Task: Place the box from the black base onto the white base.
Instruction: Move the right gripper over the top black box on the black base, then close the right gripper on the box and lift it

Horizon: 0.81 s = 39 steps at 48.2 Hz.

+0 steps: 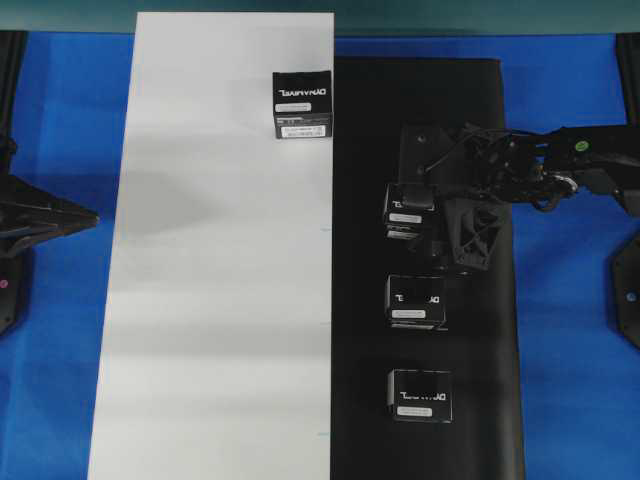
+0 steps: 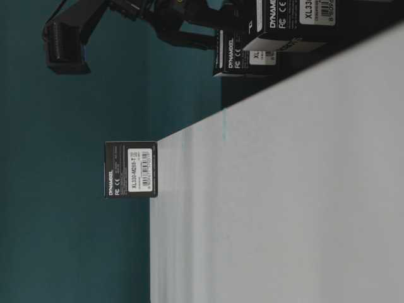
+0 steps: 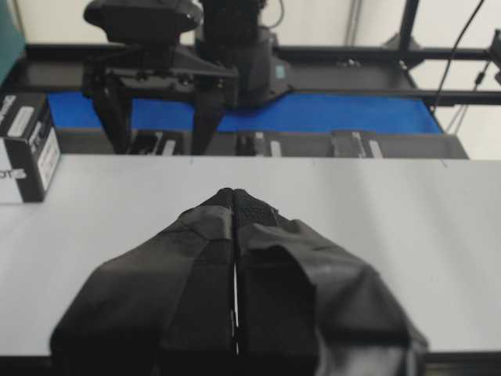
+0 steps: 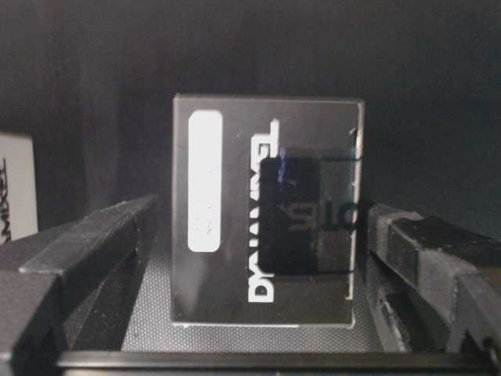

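Three boxes sit in a row on the black base (image 1: 470, 90), 1 more on the white base (image 1: 200, 300). Right gripper (image 4: 258, 235) is wide open w/ the box (image 4: 266, 219) between its fingers, nothing gripped. Left gripper (image 3: 235, 196) is closed tight, empty, left of the white base.

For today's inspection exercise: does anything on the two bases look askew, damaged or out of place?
Nothing stands out. One box sits squarely on the white base; three more stand in a row on the black base, the top one between the open right gripper's fingers.
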### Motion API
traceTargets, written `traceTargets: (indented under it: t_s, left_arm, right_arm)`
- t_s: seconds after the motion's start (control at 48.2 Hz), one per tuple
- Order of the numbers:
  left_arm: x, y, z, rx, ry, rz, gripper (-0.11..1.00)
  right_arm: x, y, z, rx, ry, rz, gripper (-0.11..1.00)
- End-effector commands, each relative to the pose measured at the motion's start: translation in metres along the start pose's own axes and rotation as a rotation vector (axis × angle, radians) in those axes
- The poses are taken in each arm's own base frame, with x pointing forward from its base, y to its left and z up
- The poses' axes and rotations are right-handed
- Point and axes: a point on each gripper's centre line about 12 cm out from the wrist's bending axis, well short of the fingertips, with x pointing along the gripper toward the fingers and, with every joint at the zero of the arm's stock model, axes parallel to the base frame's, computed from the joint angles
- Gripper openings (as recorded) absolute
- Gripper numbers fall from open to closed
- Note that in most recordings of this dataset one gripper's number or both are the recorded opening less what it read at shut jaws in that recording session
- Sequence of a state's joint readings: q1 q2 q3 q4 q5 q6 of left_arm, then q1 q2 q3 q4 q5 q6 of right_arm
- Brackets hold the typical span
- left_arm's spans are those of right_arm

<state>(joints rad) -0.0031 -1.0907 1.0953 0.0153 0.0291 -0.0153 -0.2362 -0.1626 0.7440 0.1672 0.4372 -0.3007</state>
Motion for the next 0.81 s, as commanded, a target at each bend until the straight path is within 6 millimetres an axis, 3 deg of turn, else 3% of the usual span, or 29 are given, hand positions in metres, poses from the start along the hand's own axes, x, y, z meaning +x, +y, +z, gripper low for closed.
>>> traceTargets:
  t_s: [0.0, 0.104, 0.249, 0.498, 0.664, 0.788]
  left_arm:
    - [0.001, 0.0, 0.011, 0.002, -0.028, -0.002, -0.06]
    - [0.001, 0.0, 0.011, 0.002, -0.028, -0.002, -0.06]
    - [0.001, 0.0, 0.011, 0.002, -0.028, -0.002, -0.06]
    - [0.0, 0.0, 0.011, 0.0, -0.029, 0.0, -0.06]
    - [0.0, 0.0, 0.011, 0.002, -0.029, -0.002, -0.06]
    - [0.0, 0.0, 0.011, 0.002, -0.029, 0.0, -0.06]
  right_arm:
    - [0.0, 0.001, 0.001, 0.007, -0.009, 0.001, 0.98]
    - [-0.002, 0.003, 0.001, 0.011, -0.016, 0.002, 0.87]
    - [-0.014, 0.004, 0.006, 0.009, -0.042, 0.003, 0.59]
    - [-0.051, 0.006, 0.022, 0.0, -0.05, 0.023, 0.58]
    - [-0.084, 0.006, 0.055, -0.011, -0.088, 0.034, 0.58]
    - [-0.095, 0.011, 0.08, -0.035, -0.088, 0.053, 0.58]
